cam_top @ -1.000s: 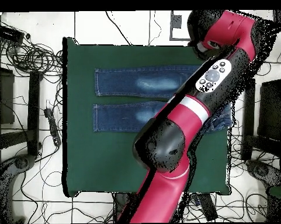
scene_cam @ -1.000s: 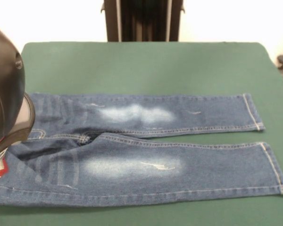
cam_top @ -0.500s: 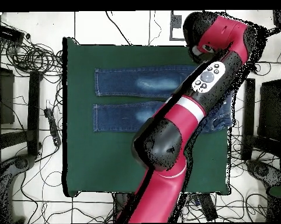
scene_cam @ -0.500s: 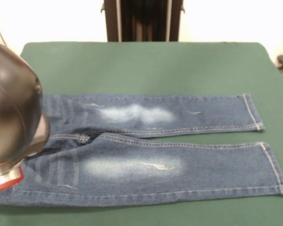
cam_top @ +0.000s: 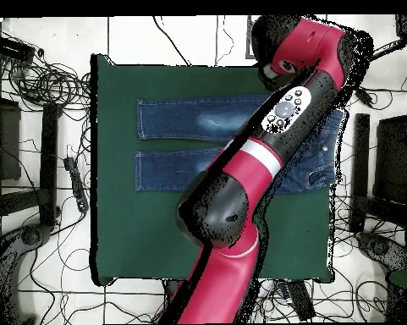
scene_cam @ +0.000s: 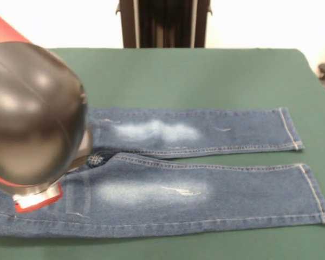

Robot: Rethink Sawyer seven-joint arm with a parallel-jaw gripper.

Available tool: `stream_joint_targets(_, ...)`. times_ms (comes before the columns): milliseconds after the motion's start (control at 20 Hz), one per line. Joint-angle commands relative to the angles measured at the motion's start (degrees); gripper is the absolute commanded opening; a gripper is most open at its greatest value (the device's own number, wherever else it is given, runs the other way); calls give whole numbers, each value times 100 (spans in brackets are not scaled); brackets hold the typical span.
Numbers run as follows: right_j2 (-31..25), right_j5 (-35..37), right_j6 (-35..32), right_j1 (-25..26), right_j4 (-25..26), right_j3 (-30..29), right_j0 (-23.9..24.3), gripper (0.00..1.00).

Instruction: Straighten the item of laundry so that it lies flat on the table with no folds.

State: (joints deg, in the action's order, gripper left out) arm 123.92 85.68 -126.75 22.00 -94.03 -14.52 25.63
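Note:
The blue denim jeans lie on the dark green table. Both legs stretch out side by side, with the cuffs at the right of the front view. Whitish faded patches show on both thighs. The waist end at the left is hidden behind a big black rounded joint of my arm. In the overhead view the jeans have their legs pointing left, and my red arm crosses over the upper legs. Denim beside the arm looks bunched. My gripper shows in neither view.
The robot's pedestal stands behind the table's far edge. Bare green cloth lies around the jeans except at the waist end. Cables and stands cover the floor around the table.
My arm has swung across the waist end: its black joint moved right in the front view and covers more of the jeans. The legs have not moved.

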Motion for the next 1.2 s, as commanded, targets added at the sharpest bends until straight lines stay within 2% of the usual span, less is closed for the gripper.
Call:
stream_joint_targets(50,-205,903,-1566,5,289,142,-385,0)
stream_joint_targets(300,-398,563,-1530,191,200,74,-403,0)
stream_joint_targets(650,-652,-651,-1211,628,272,-53,-250,0)
stream_joint_targets(900,-613,-802,-1041,604,337,24,-147,0)
stream_joint_targets(1200,-658,-597,-916,433,452,21,-151,0)
